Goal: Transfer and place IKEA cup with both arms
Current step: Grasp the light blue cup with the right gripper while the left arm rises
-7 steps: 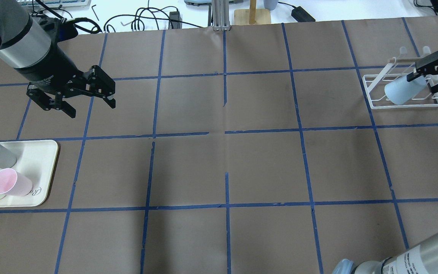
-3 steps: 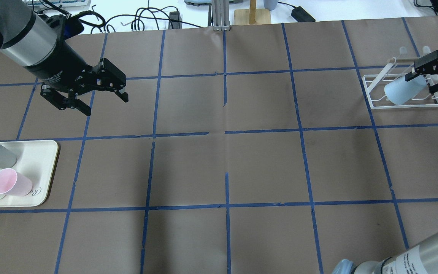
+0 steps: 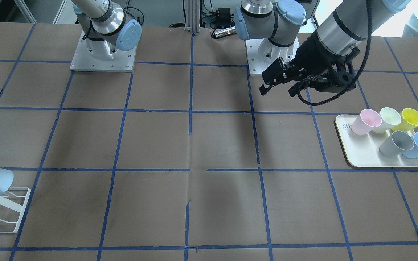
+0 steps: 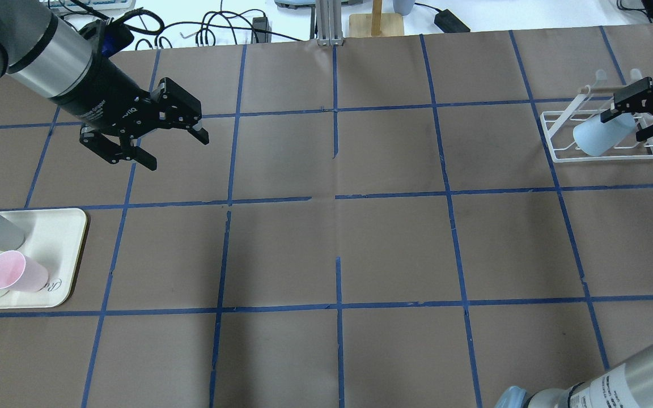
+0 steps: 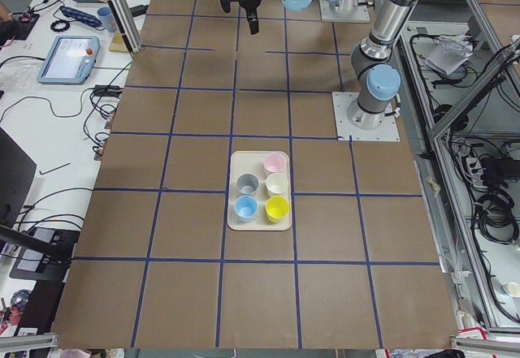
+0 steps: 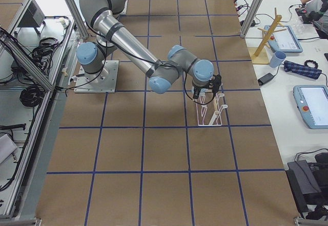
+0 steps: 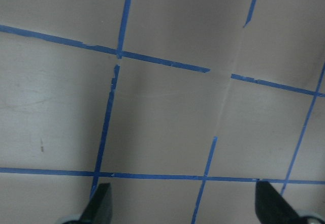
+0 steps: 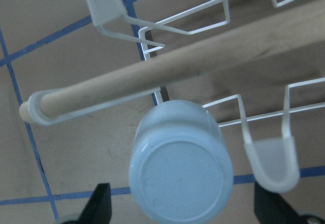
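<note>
IKEA cup [image 4: 594, 139], pale blue, lies tipped on a white wire rack [image 4: 558, 154] at the far right of the surface, its base turned toward the right wrist camera. The right gripper [image 4: 624, 127] straddles it with jaws spread, a gap showing on each side of the cup's wall in the wrist view. The grasp looks like the step in hand. It will likely go best if the jaws close squarely across the narrow base end without pressing the thin plastic out of round. The cup should then be drawn out along its own tilt, so that it clears the wooden rod [image 8: 177, 69] and the wire loops beside it. Holding near the base would leave the rim end free for the left gripper [image 4: 176, 152], which hangs open-jawed over bare surface, well apart from the tray [image 4: 63, 226] of cups.
</note>
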Robot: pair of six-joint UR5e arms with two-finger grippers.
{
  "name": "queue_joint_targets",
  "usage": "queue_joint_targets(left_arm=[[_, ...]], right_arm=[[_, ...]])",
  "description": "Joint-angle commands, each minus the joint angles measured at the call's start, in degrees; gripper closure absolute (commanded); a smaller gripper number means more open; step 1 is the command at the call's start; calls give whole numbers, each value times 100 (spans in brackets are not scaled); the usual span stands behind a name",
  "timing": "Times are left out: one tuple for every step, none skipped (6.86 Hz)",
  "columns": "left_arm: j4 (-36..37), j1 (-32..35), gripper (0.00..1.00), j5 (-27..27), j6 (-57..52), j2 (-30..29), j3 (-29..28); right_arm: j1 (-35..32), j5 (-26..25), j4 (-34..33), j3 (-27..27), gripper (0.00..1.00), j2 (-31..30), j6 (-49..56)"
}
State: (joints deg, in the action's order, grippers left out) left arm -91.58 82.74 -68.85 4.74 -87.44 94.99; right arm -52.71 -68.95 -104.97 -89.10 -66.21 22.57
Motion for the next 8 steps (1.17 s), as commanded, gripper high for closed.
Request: queue_joint_targets(left_arm=[[-26,-4,0,815,0,-28,19],[-18,-4,0,1099,-43,-71,72],[-18,-4,0,1572,-9,-89,194],[26,-4,0,1663,-8,-89,256],[26,-4,0,1838,-43,-98,257],[35,-4,0,2188,-35,-90,257],[26,-4,0,2566,44,-81,257],[9,-4,0,2744,45,-89,265]], right_arm=[[-11,5,-285,-2,0,152,-24],[-11,4,-287,-2,2,144,-24],[-11,4,-287,-2,12,118,-76],[-20,4,-287,-2,18,100,-103],[-20,4,-287,-2,22,100,-112],[-20,4,-287,-2,23,100,-103],[-20,-4,-287,6,30,82,-112],[-20,-4,-287,6,36,74,-112]])
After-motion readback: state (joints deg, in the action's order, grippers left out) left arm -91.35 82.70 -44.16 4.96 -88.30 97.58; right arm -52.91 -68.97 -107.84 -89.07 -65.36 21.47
